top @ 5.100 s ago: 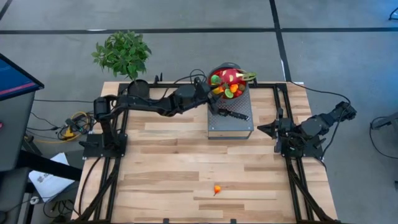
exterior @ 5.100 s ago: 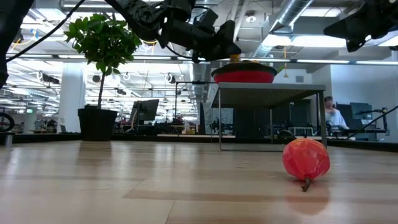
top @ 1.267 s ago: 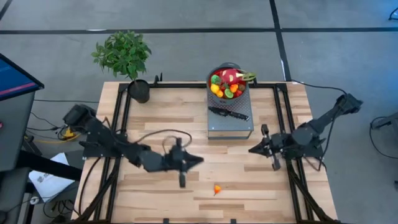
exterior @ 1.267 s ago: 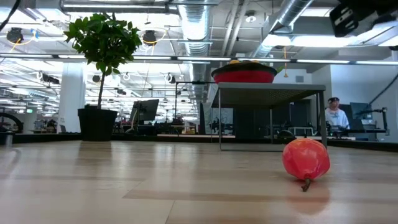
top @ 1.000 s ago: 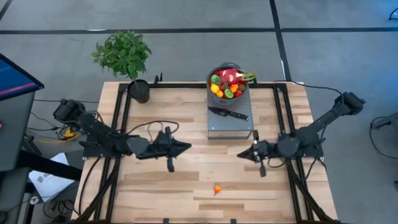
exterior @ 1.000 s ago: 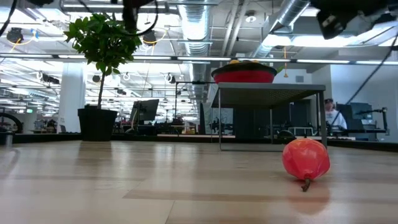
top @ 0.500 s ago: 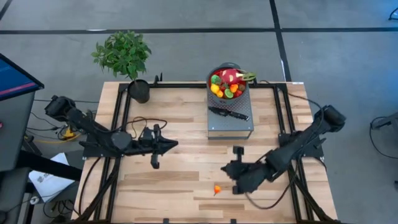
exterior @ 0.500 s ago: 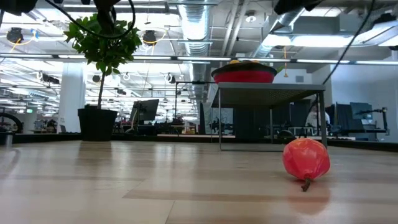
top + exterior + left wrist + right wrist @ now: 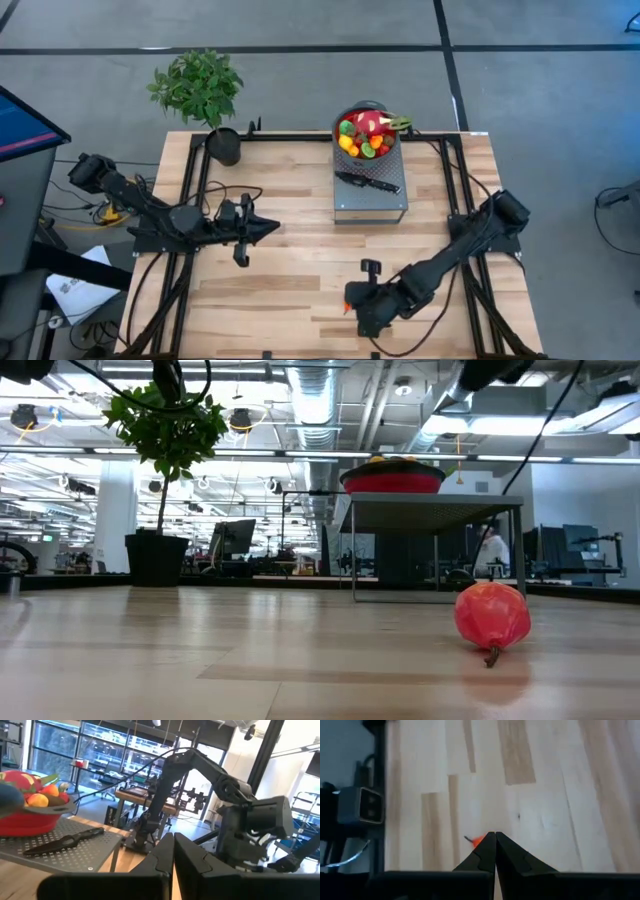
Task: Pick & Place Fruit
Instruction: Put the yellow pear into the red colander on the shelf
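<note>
**Reaching for the one stray fruit**

Lying alone on the bare counter (image 9: 270, 270) is a single small red-orange fruit (image 9: 348, 305); from table height it sits on the wood with its short stem touching the boards. Everything else I place by that fruit.

Right beside it, my right gripper (image 9: 362, 305) hangs low with its jaws pressed together and nothing between them. Through that wrist camera the fruit peeks out just past the closed tips, so I judge I am lined up on it but have not taken hold; the jaws must spread before any grasp.

Well away from the fruit, toward the far edge of the counter, a grey perforated stand (image 9: 371, 205) carries the red bowl (image 9: 368, 113). The bowl is piled with the other fruit (image 9: 362, 140): red, orange, yellow and green pieces, with the pink-red dragon fruit (image 9: 372, 122) on top. A black-handled knife (image 9: 368, 182) lies on the stand just in front of the bowl.

My left gripper (image 9: 262, 229) waits well apart from the fruit, on the plant's side of the counter, jaws pressed together and empty. The potted plant (image 9: 200, 85) stands at the far corner on that side.

By my reading, most of the job depends on which way the fruit is meant to travel, and I cannot tell that from here. As it lies, one piece is out, the heap is in the bowl, and the grasp on the stray piece is not yet made.
</note>
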Tool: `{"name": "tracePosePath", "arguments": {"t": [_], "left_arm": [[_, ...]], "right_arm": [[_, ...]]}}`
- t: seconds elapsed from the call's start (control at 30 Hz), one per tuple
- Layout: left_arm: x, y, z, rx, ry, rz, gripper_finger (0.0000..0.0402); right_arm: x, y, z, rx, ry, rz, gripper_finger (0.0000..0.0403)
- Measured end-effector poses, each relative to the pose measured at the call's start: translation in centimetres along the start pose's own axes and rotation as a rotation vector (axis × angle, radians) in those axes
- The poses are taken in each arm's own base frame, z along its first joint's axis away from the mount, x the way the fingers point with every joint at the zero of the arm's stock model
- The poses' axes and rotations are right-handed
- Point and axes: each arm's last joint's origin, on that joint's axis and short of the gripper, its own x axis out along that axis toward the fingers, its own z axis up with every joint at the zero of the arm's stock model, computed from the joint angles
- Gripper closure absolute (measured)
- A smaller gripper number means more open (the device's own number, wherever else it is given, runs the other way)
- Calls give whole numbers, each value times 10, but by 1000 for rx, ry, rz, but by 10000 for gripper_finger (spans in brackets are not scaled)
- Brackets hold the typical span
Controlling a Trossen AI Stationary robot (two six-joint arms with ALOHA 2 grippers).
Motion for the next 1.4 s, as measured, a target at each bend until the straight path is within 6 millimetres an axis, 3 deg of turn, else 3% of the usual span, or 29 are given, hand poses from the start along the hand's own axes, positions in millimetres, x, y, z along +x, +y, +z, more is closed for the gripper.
{"name": "tracePosePath", "arguments": {"t": [0.13, 0.23, 0.5, 0.63, 0.93, 1.07, 1.3, 1.4], "left_arm": [[0, 0, 0, 2, 1, 0, 396], [0, 0, -1, 5, 7, 1, 396], [0, 0, -2, 15, 23, 4, 396], [0, 0, -3, 17, 27, 4, 396], [0, 1, -3, 67, 30, 4, 396], [0, 1, -3, 69, 31, 4, 396], [0, 1, -3, 77, 32, 5, 396], [0, 1, -3, 80, 32, 6, 396]], "right_arm": [[17, -3, 0, 81, 40, -19, 398], [26, -7, 0, 144, 70, -30, 368], [29, -12, 2, 220, 88, -36, 209], [32, -18, 5, 495, 119, -36, 155], [38, -22, -2, 918, 147, -68, 163], [46, -18, -5, 1004, 144, -79, 172], [84, -5, -13, 1039, 144, -64, 182], [91, -3, -14, 1087, 148, -56, 188]]}}
